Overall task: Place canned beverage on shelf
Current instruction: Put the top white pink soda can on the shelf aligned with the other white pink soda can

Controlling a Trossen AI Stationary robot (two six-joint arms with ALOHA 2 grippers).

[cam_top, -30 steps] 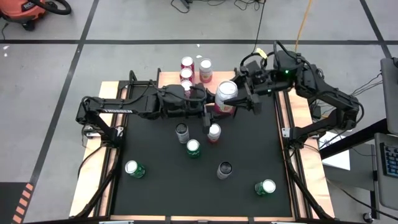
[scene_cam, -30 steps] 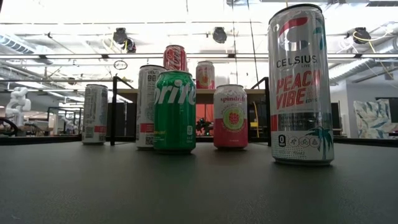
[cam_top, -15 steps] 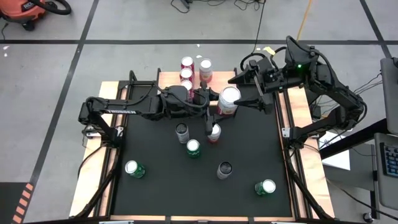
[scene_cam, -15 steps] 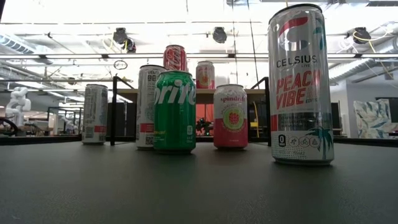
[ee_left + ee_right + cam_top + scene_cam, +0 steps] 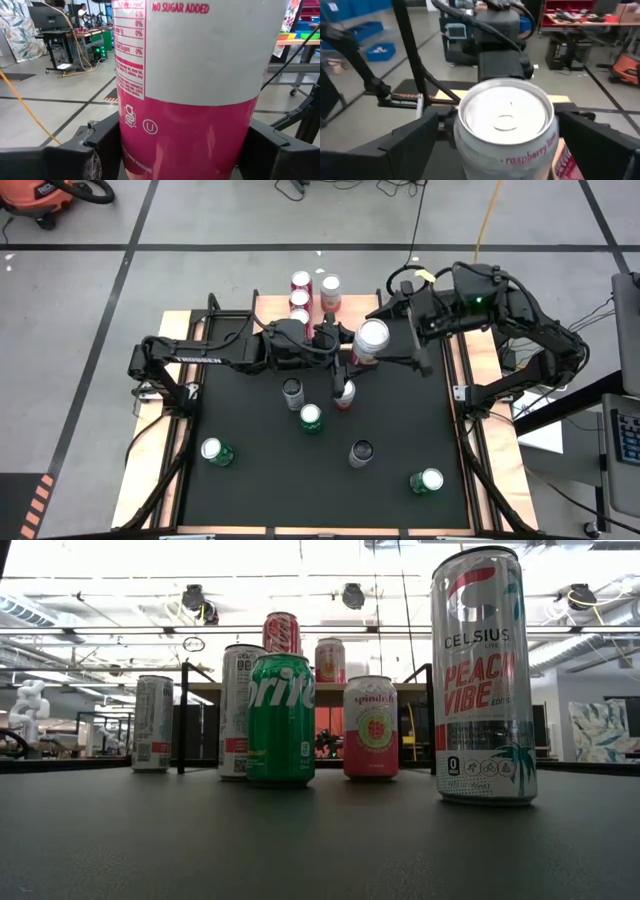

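Note:
A can with a white upper body, pink lower body and silver top (image 5: pixel 370 338) is held up over the mat's far part, in front of the wood-topped shelf (image 5: pixel 272 306). My left gripper (image 5: pixel 345 358) reaches in from the left and is shut on it. My right gripper (image 5: pixel 382 338) is open, with one finger on each side of the can's upper part (image 5: pixel 504 117). Four cans (image 5: pixel 301 281) stand on the shelf. In the low view the shelf (image 5: pixel 400 690) shows behind the standing cans, and neither gripper is in view. My left gripper pinches the can's pink lower body (image 5: pixel 190 135) between its two fingers (image 5: pixel 97 150), which come level from the table's left. The can stands upright in the hold, lifted clear of the mat. My right gripper's fingers (image 5: pixel 415 137) flank the can below its rim; I cannot tell whether they touch it.
Several cans stand on the black mat (image 5: pixel 250 480): two just near the held can (image 5: pixel 344 392) (image 5: pixel 292 392), green ones (image 5: pixel 311 418) (image 5: pixel 215 450) (image 5: pixel 428 480), and a dark-topped one (image 5: pixel 361 452). A tall Celsius can (image 5: pixel 483 680) stands close to the low camera.
My right arm has drawn back a little toward the table's far right, then come back in beside the can. The can, tilted a second ago, now stands more upright in my left gripper and has shifted slightly toward the right edge.

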